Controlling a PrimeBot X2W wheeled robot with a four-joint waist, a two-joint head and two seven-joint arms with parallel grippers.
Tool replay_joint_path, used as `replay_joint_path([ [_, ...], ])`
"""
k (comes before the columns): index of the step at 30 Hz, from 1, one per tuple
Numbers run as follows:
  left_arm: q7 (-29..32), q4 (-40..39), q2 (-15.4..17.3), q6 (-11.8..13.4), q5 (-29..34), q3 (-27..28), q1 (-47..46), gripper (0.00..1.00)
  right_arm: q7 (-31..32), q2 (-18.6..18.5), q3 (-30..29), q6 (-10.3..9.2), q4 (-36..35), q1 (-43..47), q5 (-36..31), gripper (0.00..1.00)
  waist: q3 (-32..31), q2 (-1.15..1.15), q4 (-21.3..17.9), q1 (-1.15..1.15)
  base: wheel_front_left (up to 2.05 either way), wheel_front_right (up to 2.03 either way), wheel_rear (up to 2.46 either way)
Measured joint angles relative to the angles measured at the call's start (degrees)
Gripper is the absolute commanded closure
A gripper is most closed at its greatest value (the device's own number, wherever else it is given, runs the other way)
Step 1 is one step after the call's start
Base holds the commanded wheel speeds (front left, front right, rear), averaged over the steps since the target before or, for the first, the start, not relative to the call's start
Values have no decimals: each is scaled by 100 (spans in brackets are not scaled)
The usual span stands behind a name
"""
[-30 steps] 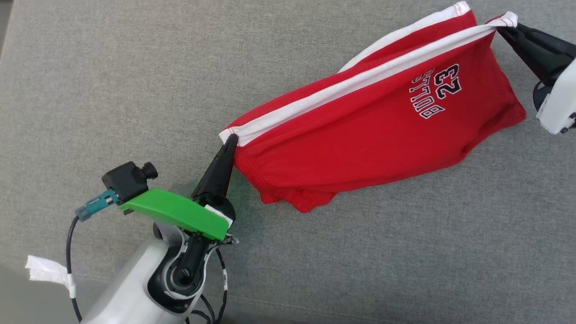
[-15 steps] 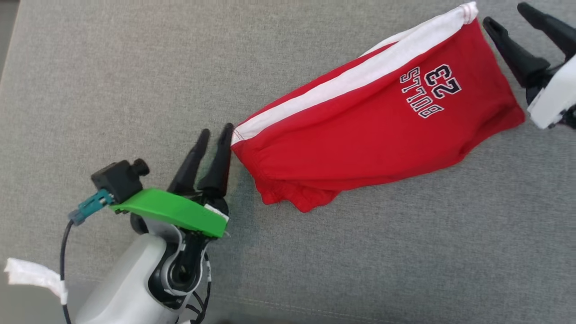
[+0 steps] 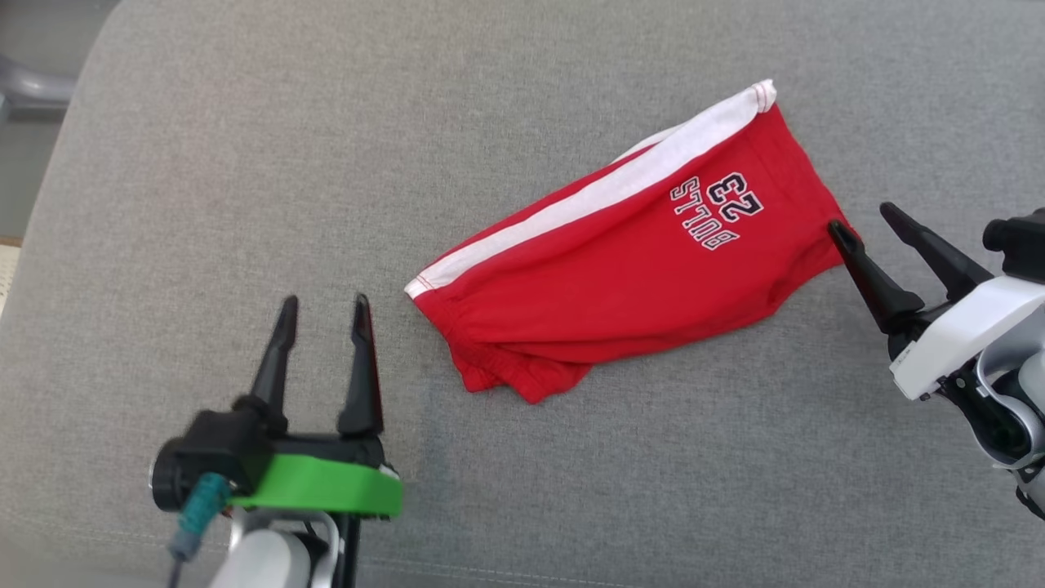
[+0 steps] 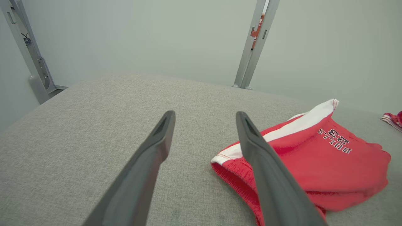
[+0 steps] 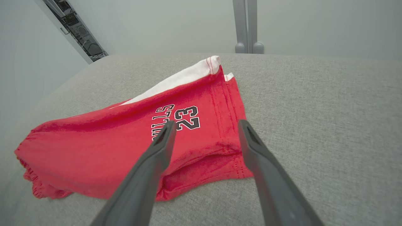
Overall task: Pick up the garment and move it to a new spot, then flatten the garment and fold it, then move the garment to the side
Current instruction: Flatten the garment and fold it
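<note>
The garment (image 3: 637, 253) is a pair of red shorts with a white side stripe and "BULLS 23" print, lying folded lengthwise on the grey cushion (image 3: 245, 163). My left gripper (image 3: 323, 304) stands open at the lower left, a short way left of the waistband end, holding nothing. At the right, my right gripper (image 3: 861, 217) is open beside the leg hem, one fingertip close to the cloth. The left wrist view shows the garment (image 4: 314, 157) right of the left gripper (image 4: 205, 114). The right wrist view has the garment (image 5: 125, 147) beneath and ahead of the right gripper (image 5: 205, 124).
The grey cushion's left edge (image 3: 57, 180) curves down at the far left. Metal frame posts (image 4: 254, 44) stand behind the cushion against a pale wall. Another red and white piece of cloth (image 4: 392, 119) lies at the far right edge of the left wrist view.
Both grippers have opened and let go of the garment's corners, then drawn back from it. The garment has dropped flat onto the cushion. The head camera has shifted too.
</note>
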Motion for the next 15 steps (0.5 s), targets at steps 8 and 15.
replay_joint_path([
  [8,0,31,-476,13,1325,-58,355,0,638,25,-90,0,722,-161,183,0,-266,0,205,0,0,0,0],
  [15,0,177,-779,-191,1697,-144,396,0,1347,160,-40,-1,1677,-911,-287,0,-175,0,589,0,0,0,0],
])
